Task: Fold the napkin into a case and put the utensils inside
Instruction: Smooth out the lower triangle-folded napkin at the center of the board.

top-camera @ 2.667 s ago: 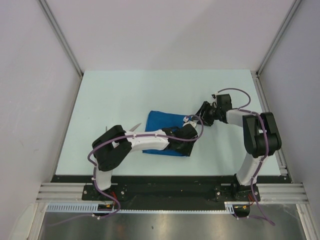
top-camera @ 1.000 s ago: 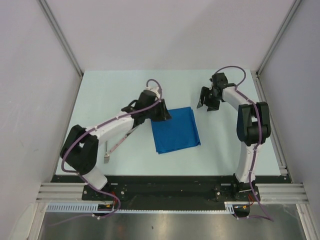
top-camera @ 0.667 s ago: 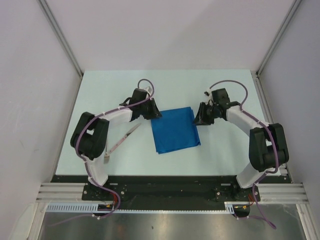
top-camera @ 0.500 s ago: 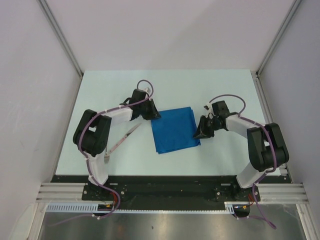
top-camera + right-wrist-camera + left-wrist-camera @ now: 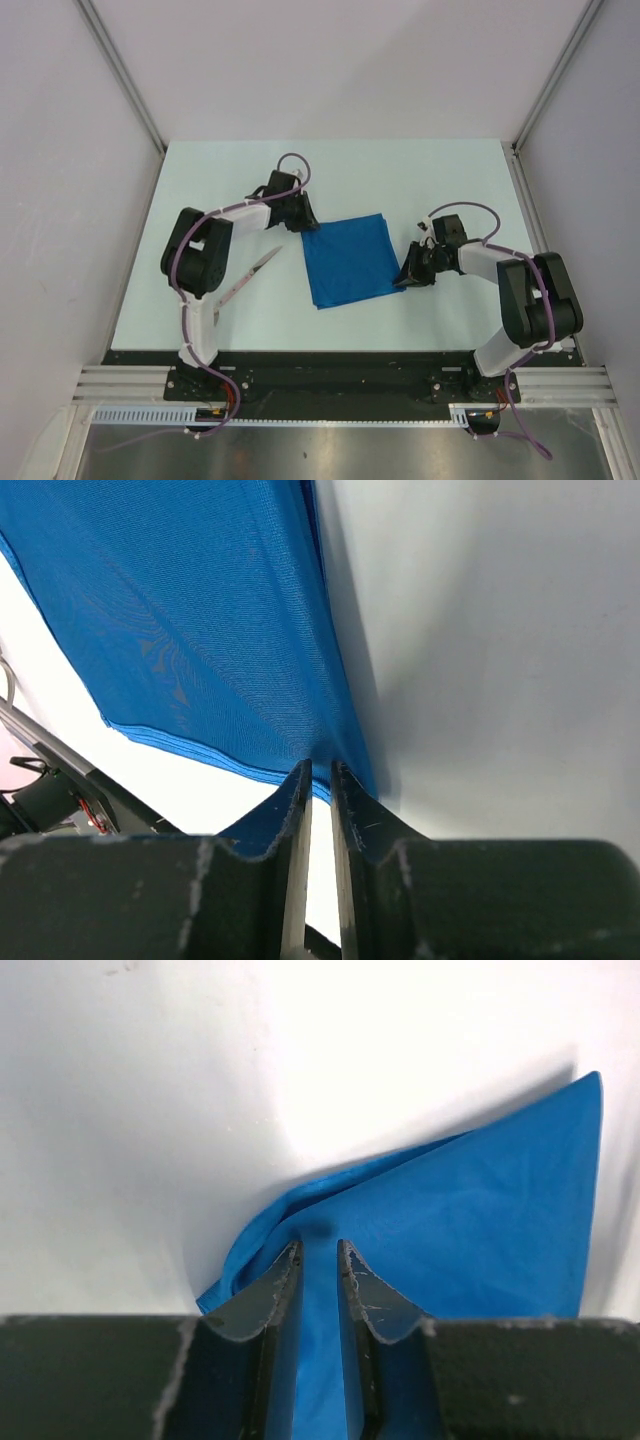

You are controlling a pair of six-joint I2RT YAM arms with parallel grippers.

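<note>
Napkin (image 5: 350, 260) flat mid-table btwn both arms, diagonal running 10-to-4 o'clock: L claw (image 5: 307, 225) pinched onto its 10 o'clock corner, R claw (image 5: 404, 282) pinched onto the 4 o'clock corner.

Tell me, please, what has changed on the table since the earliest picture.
The napkin, earlier partly hidden by the left arm, now lies turned a little. The left hand moved to its far-left corner and pinches it. The right hand drew away, then came down the right edge to the near-right corner and closed on the cloth. The utensil stays left of the napkin.
</note>
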